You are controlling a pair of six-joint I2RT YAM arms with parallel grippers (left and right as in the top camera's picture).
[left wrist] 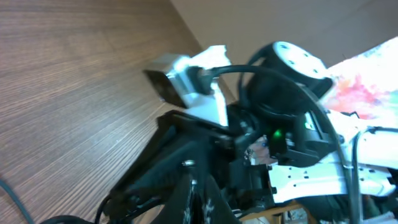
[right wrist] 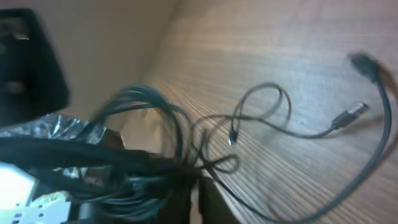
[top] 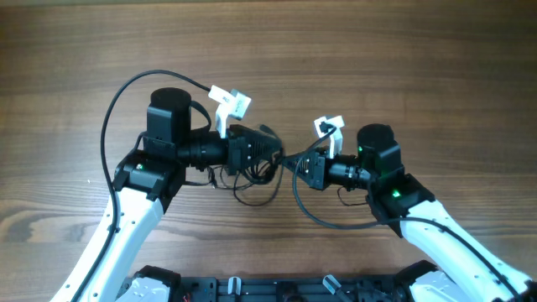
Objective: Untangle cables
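Note:
The cables (top: 256,186) are thin black cords knotted in a small bundle at the table's middle, with loops hanging toward the front. My left gripper (top: 270,153) and right gripper (top: 295,164) face each other closely over the bundle, both shut on strands. In the right wrist view the right gripper (right wrist: 198,180) pinches a knot of cords (right wrist: 149,124); loose loops (right wrist: 261,106) and a small plug (right wrist: 352,114) lie on the wood beyond. In the left wrist view the left gripper (left wrist: 202,199) is dark and closed, and the strand in it is mostly hidden.
The wooden table (top: 403,59) stretches around both arms. The left arm's thick black cable (top: 113,117) arcs out to the left. A black base bar (top: 277,289) runs along the front edge. The right arm's body (left wrist: 292,118) fills the space just beyond my left gripper.

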